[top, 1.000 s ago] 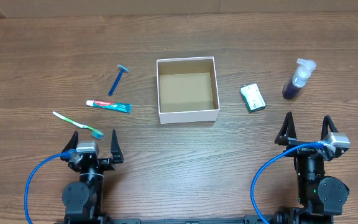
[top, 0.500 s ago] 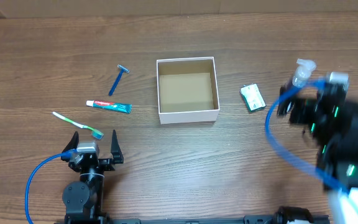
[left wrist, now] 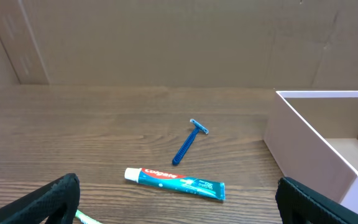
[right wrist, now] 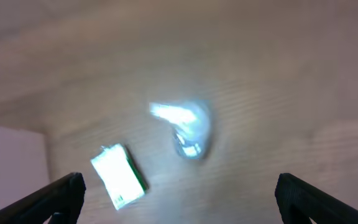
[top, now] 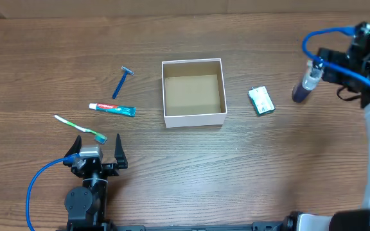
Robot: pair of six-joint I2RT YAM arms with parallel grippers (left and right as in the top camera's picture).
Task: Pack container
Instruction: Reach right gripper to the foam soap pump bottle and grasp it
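The container [top: 194, 119], a square shallow box with white walls and a brown inside, sits mid-table; its wall shows in the left wrist view [left wrist: 303, 140] and its corner in the right wrist view [right wrist: 11, 165]. A blue razor [top: 123, 81], a toothpaste tube [top: 112, 110] and a green toothbrush [top: 81, 128] lie to its left. A green-white packet [top: 261, 101] and a spray bottle [top: 307, 82] are to its right. My left gripper [top: 99, 149] is open and empty near the toothbrush. My right gripper [top: 333, 64] is open, raised beside the bottle [right wrist: 188, 127].
The left wrist view shows the razor [left wrist: 188, 143] and toothpaste [left wrist: 174, 184] ahead of the open jaws [left wrist: 179, 202]. The blurred right wrist view shows the packet [right wrist: 120, 176] between the open jaws [right wrist: 179, 199]. A cardboard wall runs along the table's far edge.
My right arm has swung up from its rest at the front right to the far right, above the spray bottle. The left arm and all objects have not moved.
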